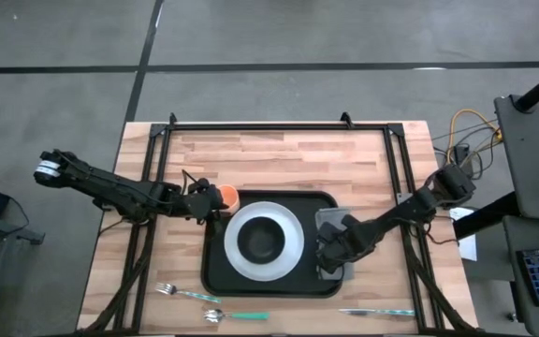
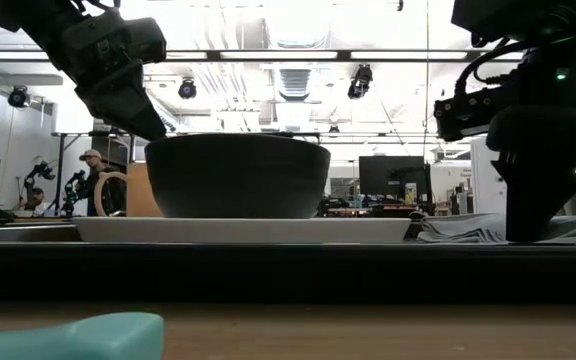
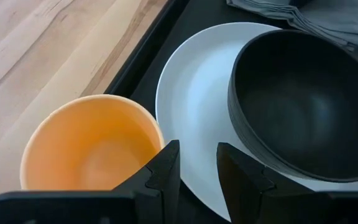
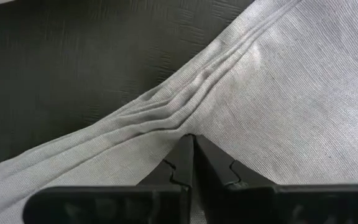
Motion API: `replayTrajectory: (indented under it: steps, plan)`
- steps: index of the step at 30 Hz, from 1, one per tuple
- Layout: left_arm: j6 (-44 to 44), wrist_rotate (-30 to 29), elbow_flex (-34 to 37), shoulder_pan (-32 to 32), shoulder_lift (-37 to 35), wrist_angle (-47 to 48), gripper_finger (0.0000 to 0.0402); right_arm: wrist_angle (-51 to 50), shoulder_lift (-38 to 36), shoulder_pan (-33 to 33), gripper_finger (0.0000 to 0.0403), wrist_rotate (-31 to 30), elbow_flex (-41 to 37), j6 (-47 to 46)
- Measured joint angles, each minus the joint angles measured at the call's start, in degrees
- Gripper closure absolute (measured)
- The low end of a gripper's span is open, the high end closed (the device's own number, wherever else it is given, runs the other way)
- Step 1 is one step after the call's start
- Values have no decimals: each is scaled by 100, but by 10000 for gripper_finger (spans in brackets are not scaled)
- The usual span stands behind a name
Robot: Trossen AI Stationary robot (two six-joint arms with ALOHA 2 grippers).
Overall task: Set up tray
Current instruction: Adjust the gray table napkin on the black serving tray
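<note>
Cup (image 3: 92, 152) interior visible from left wrist only.

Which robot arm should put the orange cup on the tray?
The left one, probably. The left gripper is already beside the orange cup at the tray's edge. The right gripper is shut, down on the grey napkin.

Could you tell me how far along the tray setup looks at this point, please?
Done: the plate and bowl sit on the tray. In hand: nothing in the left gripper, which is beside the orange cup at the tray's edge, and the shut right gripper presses on the napkin. Left: fork, spoon and knife lie on the table.
</note>
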State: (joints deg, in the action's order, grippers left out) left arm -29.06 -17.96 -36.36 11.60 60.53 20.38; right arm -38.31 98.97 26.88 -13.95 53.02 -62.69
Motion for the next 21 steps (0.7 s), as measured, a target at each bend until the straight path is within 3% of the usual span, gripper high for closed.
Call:
replayTrajectory:
  steps: [21]
  plan:
    - [0, -2, 0, 0, 0, -30, 315, 427, 56, -209, 395, -142, 268, 655]
